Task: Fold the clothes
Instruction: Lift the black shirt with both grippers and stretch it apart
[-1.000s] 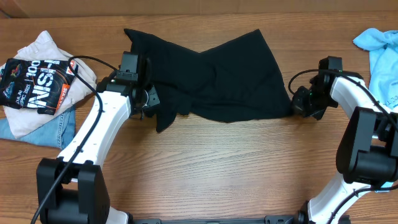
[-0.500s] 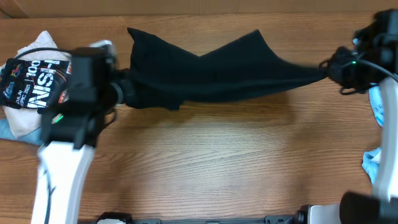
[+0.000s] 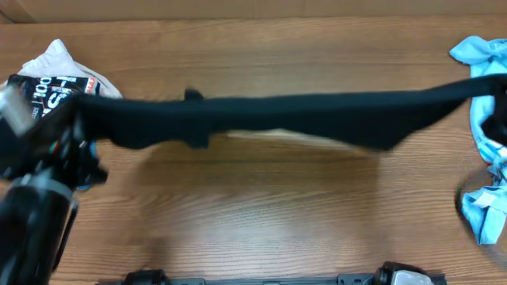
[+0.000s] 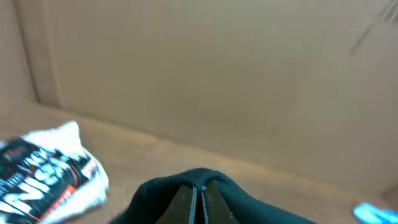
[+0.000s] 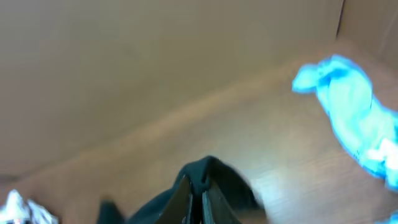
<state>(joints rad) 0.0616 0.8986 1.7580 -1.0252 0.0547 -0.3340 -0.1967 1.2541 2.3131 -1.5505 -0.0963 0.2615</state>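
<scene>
The black shirt (image 3: pixel 293 115) hangs in the air as a long taut band across the table, blurred by motion. My left gripper (image 4: pixel 200 190) is shut on a bunch of its fabric (image 4: pixel 249 202) at the band's left end. At the right end, my right gripper (image 5: pixel 200 183) is shut on another pinch of the cloth (image 5: pixel 155 205). In the overhead view the left arm (image 3: pixel 36 190) is a dark blur at the left edge. The right arm is almost wholly outside that view.
A black garment with white and red lettering (image 3: pixel 47 91) lies on a pale cloth at the far left, also seen from the left wrist (image 4: pixel 37 183). A light blue shirt (image 3: pixel 483 55) lies at the right edge (image 5: pixel 354 118). A cardboard wall (image 4: pixel 217 74) closes the back.
Both arms have swung up and outward. The shirt has come up off the table and gone from a crumpled spread to a stretched band between the grippers.
</scene>
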